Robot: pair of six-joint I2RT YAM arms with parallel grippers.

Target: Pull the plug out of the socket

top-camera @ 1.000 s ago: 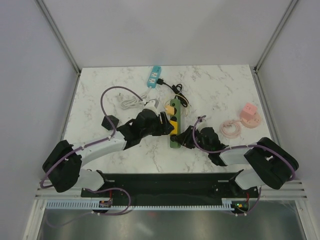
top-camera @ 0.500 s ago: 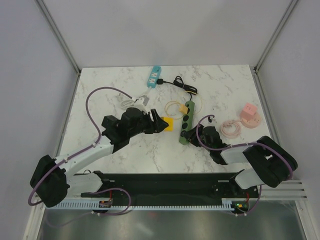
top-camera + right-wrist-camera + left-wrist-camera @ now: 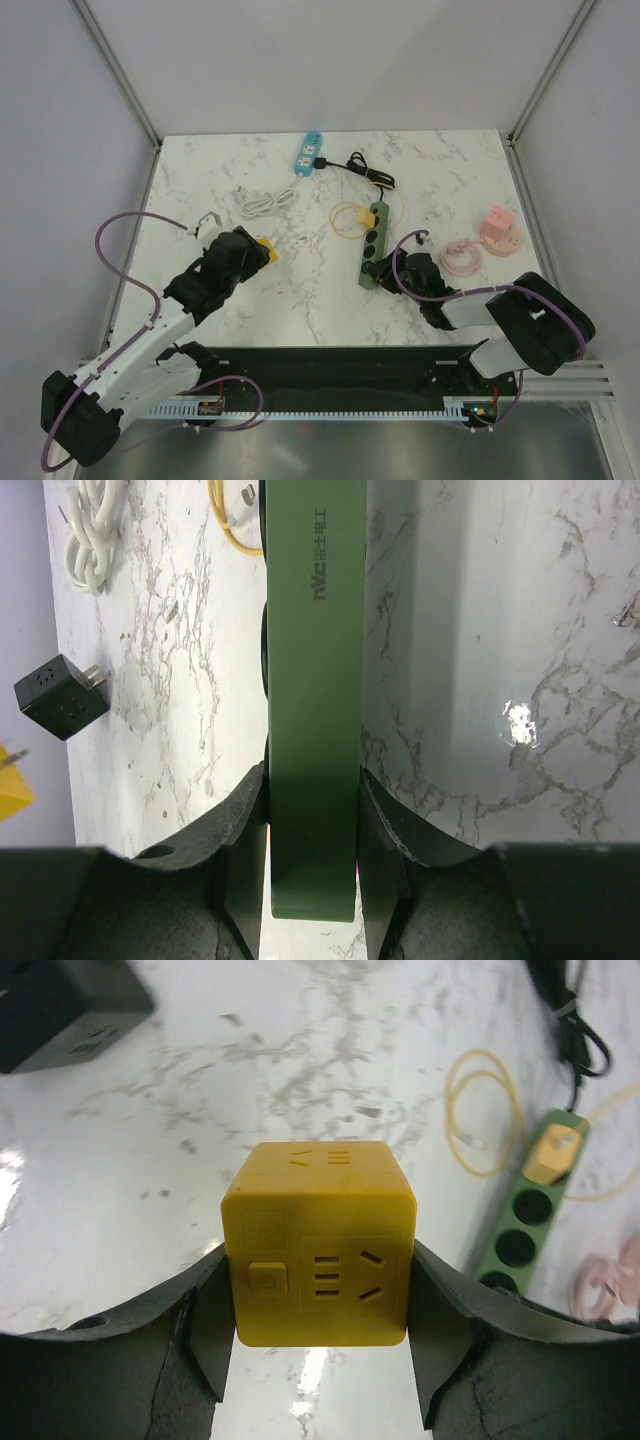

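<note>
Yellow cube plug [image 3: 263, 247] clear of green socket strip [image 3: 374, 243]
Left gripper [image 3: 320, 1350] clamps plug, centre-left; right gripper [image 3: 312, 865] pinches strip's end.

The left arm [image 3: 150, 335] and right arm [image 3: 470, 308] have white tubular links between bulky black joint housings, each trailed by a looping purple cable [image 3: 100, 243]. The left hand [image 3: 318, 1260] and right hand [image 3: 312, 775] have matte black, rough-textured fingers.

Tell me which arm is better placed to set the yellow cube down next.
Left. The left fingers clamp the yellow cube over the marble table; the right fingers grip the green power strip.
</note>
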